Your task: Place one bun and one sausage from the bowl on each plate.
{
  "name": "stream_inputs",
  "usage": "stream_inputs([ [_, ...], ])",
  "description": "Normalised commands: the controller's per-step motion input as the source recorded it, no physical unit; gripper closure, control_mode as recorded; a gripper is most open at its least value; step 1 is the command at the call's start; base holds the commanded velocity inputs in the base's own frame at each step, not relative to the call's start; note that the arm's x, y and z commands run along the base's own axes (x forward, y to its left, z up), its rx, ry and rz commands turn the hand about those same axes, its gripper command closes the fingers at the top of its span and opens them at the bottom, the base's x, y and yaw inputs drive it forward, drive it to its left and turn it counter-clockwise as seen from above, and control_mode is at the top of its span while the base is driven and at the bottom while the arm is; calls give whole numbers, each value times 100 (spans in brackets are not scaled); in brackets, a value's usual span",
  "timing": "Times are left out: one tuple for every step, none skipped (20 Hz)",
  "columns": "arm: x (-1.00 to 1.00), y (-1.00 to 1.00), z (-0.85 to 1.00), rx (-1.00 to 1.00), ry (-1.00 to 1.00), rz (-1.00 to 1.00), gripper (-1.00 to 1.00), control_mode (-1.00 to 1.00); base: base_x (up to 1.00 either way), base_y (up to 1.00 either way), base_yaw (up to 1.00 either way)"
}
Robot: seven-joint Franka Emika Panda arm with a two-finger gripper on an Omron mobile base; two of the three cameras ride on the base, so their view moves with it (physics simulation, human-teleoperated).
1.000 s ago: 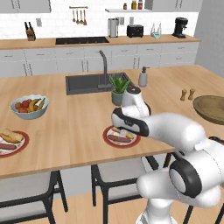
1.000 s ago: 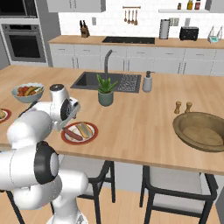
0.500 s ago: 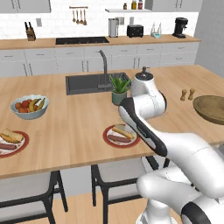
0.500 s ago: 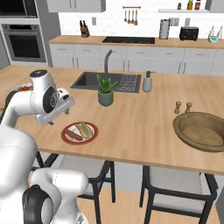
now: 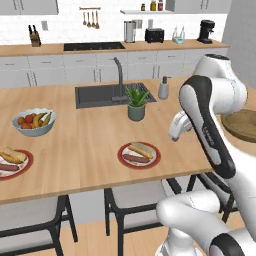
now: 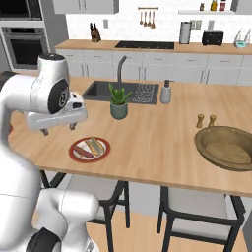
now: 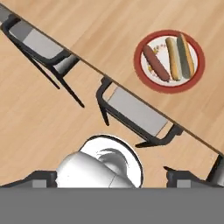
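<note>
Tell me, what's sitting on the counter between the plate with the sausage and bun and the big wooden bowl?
Nothing: in the right base view, the stretch from the plate to the wooden bowl is bare counter. The two small shakers stand behind it.

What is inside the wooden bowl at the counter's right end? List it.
The wooden bowl shows a bare olive-brown inside in the right base view, no bun or sausage. Its near rim hides a thin strip of the floor.
</note>
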Motion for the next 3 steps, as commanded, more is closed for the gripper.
stream_inputs([
  [-100,-60,100,30,27,-25,-100,-100,0,0,0],
  [-100,-61,100,30,27,-26,-100,-100,0,0,0],
  [-100,-61,99,30,26,-27,-100,-100,0,0,0],
])
